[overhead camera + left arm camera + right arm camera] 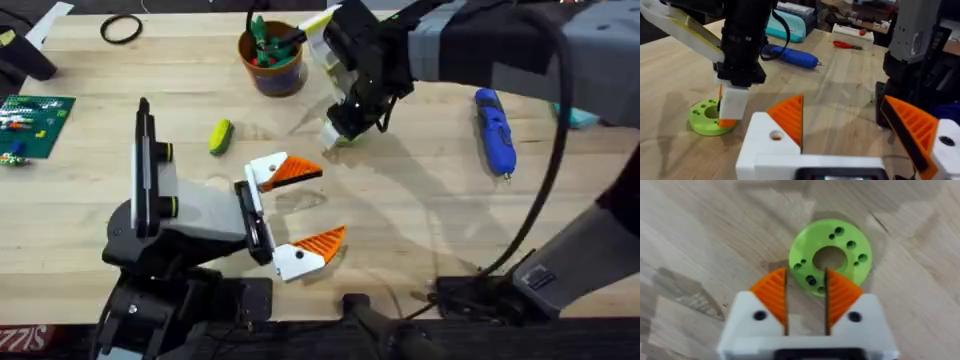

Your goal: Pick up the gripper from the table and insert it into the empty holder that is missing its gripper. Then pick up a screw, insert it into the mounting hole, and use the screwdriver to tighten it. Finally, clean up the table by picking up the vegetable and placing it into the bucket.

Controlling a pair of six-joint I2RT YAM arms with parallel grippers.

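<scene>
the right gripper (806, 296) hangs over the green ring, jaws nearly closed, a slim gap between the 2 orange pads (771, 296), holding nothing. the green ring lies flat on the table (420, 200), hole upward. the left gripper (305, 205) gapes wide, empty. the screwdriver (494, 130) lies tip toward the arm bases.

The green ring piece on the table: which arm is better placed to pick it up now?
The right arm. Its claw is directly at the green ring piece, fingers nearly together at its rim. The left claw stands open and apart from it.
</scene>
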